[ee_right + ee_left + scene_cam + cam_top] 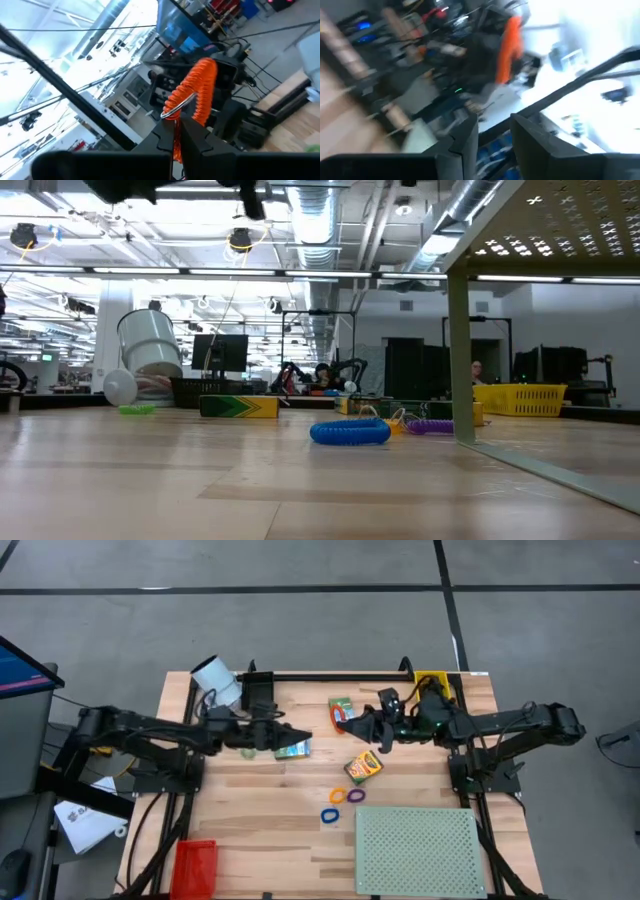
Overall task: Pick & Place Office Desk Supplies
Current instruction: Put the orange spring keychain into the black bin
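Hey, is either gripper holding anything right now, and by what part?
The right gripper pinches the orange ring by its lower edge; the rest sticks out past the fingertips. The left gripper holds nothing.

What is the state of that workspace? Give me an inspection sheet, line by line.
Surface: wooden table, flat, no spills seen.
Job's things: green box by the left gripper; second green box near the right gripper; crayon box mid-table; loose orange ring, purple ring and blue ring in front of it.
Clutter: perforated board, white cylinder, red bin, yellow basket.
Grippers: left gripper open, nothing between its fingers; right gripper shut on an orange coil ring, held above the table.
Cables: black cables at the left arm's base.
Surroundings: grey floor, papers lying on it.
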You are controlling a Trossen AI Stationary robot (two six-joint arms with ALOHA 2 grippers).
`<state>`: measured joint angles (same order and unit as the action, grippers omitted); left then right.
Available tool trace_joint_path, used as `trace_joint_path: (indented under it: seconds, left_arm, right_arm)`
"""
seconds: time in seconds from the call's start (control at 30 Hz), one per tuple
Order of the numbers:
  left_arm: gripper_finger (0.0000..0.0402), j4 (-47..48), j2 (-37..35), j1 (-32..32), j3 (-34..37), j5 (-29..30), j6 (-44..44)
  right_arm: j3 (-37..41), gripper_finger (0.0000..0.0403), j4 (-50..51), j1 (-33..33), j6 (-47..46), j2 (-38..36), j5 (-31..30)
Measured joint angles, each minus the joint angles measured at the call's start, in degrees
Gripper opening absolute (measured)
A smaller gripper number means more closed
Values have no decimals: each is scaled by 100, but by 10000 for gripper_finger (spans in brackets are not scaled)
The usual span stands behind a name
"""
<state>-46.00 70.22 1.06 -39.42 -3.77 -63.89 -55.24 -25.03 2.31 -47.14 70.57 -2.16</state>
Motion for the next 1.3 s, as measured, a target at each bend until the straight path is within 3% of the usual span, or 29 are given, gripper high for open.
trace_joint_path:
  seconds: [0.13, 0.37, 0.57, 1.13, 1.3]
  left_arm:
    - [108, -993, 550, 0, -213, 241, -240]
    - [108, -619, 1204, 43, -1300, 242, 381]
    - [108, 107, 1326, 63, -1794, 282, 843]
    - [106, 167, 1322, -41, -1919, 8, 972]
    - [69, 166, 1322, -41, -1919, 7, 1009]
  right_arm:
    - [0, 4, -355, 59, 96, -13, 101]
    - [0, 4, -175, 207, 123, -9, 163]
    - [0, 4, -177, 256, 121, -9, 165]
    - [0, 4, -184, 164, 110, -9, 215]
    - [0, 5, -186, 160, 112, -9, 215]
